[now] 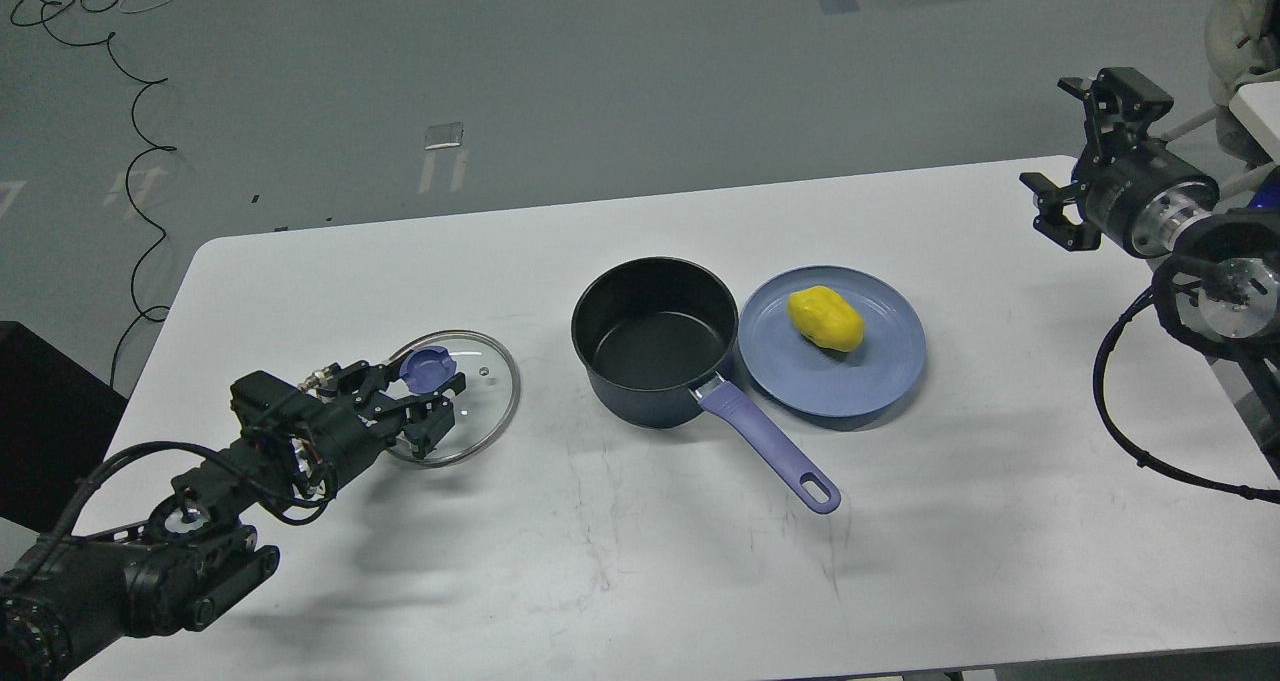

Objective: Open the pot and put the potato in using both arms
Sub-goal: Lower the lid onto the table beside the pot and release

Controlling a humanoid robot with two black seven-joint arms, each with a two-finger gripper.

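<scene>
The dark pot stands open and empty at the table's middle, its purple handle pointing to the front right. The yellow potato lies on a blue plate just right of the pot. My left gripper is opening around the purple knob of the glass lid, which is low over or on the table, left of the pot. My right gripper is open and empty, raised above the table's far right edge, well right of the plate.
The white table carries only the pot, plate and lid. Its far edge runs behind the pot. Black cables hang beside my right arm. Grey floor with cables lies beyond.
</scene>
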